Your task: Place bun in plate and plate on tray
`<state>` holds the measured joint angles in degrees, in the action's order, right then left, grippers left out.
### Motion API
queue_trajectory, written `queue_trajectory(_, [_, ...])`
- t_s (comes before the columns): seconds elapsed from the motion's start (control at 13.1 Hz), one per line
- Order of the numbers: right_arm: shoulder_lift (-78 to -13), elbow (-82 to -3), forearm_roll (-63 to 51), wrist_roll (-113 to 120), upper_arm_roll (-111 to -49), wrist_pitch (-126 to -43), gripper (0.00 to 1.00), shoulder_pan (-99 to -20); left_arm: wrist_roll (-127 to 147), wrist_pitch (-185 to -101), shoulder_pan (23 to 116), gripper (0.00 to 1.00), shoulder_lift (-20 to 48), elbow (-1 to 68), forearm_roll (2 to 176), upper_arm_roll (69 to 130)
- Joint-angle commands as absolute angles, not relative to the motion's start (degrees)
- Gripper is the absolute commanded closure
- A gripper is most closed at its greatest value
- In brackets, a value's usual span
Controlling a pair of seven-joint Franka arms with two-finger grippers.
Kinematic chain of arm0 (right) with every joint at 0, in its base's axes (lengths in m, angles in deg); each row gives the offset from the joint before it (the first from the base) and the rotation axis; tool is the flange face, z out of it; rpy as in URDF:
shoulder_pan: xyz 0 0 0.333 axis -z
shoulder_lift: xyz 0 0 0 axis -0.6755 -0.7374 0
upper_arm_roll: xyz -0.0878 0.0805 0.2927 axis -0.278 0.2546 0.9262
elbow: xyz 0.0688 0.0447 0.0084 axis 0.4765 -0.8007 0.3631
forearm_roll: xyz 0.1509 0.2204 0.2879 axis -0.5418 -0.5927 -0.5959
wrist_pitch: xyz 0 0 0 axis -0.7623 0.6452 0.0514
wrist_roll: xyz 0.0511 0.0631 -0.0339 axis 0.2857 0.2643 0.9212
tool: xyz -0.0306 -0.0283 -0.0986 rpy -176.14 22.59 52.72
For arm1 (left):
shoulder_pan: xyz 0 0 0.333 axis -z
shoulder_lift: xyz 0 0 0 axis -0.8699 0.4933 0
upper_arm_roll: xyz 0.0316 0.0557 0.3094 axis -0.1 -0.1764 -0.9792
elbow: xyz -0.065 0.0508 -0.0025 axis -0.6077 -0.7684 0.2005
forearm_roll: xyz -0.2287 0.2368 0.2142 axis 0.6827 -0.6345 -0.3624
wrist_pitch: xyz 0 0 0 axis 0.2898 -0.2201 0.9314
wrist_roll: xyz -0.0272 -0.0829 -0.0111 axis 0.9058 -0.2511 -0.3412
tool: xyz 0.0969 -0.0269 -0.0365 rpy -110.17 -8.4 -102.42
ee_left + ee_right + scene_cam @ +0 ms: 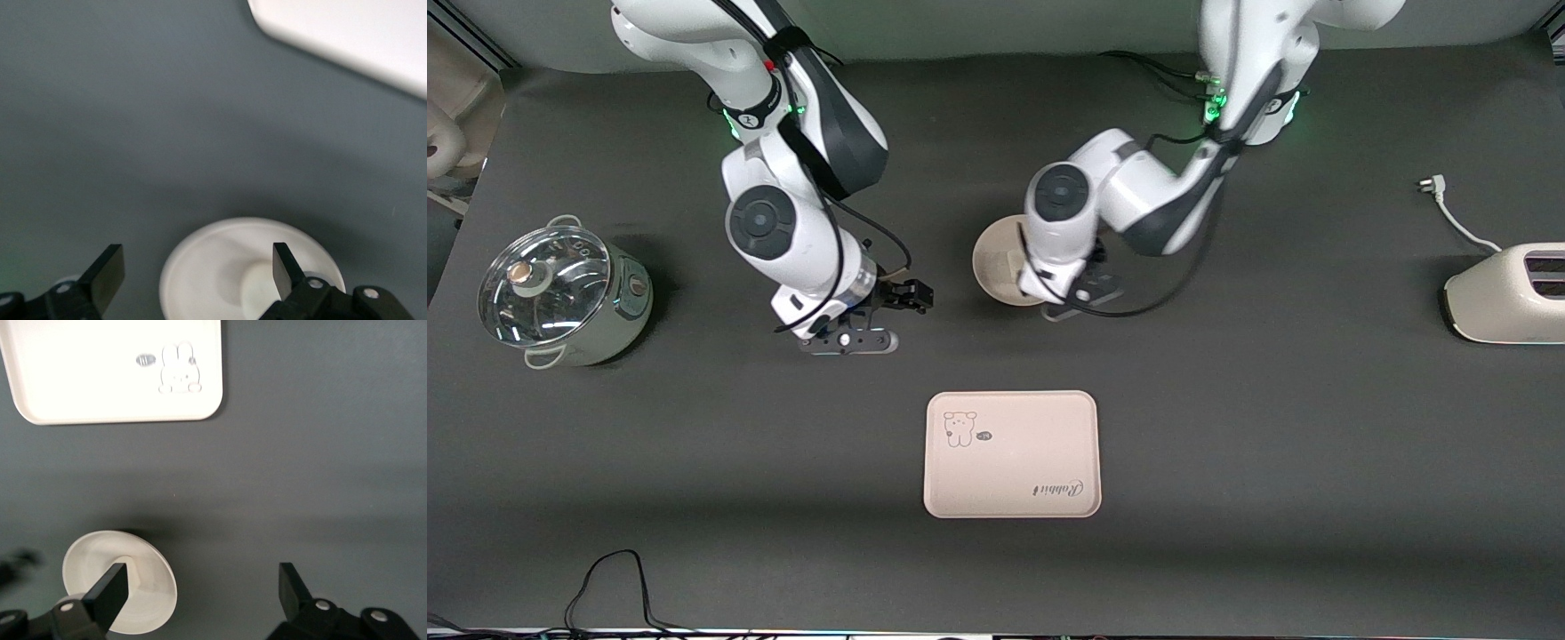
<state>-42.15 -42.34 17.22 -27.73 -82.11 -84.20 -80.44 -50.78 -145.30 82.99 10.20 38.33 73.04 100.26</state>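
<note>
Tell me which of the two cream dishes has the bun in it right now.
The round plate under the left tool holds the bun. The rectangular tray, nearer the front camera, is bare.

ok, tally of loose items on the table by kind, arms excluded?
Tray: 1
Plate: 1
Bun, on the plate: 1
Lidded pot: 1
Toaster: 1
Total: 5

Left arm [1103, 204] overhangs plate [996, 258]; tray [1011, 454] unobstructed.
</note>
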Motion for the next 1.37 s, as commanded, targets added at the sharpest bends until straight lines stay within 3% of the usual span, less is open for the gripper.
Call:
queue_trajectory(0.0, [-42.8,-47.5,16.9,-28.1,-82.6,-91.2,0.00,-84.3,-38.8,-141.1,73.8,0.01,2.2,39.8,72.4,100.7])
queue_trajectory(0.38, [-45.3,-52.1,13.4,-28.9,-82.5,-97.4,0.00,-90.4,-17.2,-138.2,56.4,0.00,-4.1,39.6,72.4,100.6])
queue_trajectory(0.69, [-49.3,-54.0,11.0,-28.8,-82.5,-105.3,0.01,-94.9,-8.4,-137.3,49.3,0.00,-5.7,39.4,72.4,100.7])
queue_trajectory(0.84, [-49.8,-58.1,10.1,-28.1,-82.4,-112.9,0.01,-96.8,-5.6,-135.3,52.1,0.00,-6.7,39.3,72.5,96.9])
queue_trajectory(0.99, [-50.7,-59.1,10.0,-28.1,-82.5,-114.3,0.02,-98.8,-5.6,-133.9,65.5,0.00,-8.4,39.5,72.6,83.2])
queue_trajectory(1.07, [-50.9,-59.4,10.1,-27.9,-82.5,-114.3,0.04,-98.9,-5.5,-133.6,68.1,0.00,-8.8,39.4,72.9,80.0])
queue_trajectory(1.29, [-52.3,-59.7,10.1,-26.0,-82.4,-113.6,0.10,-99.7,-5.6,-131.3,68.7,0.00,-11.1,39.7,73.5,79.4])
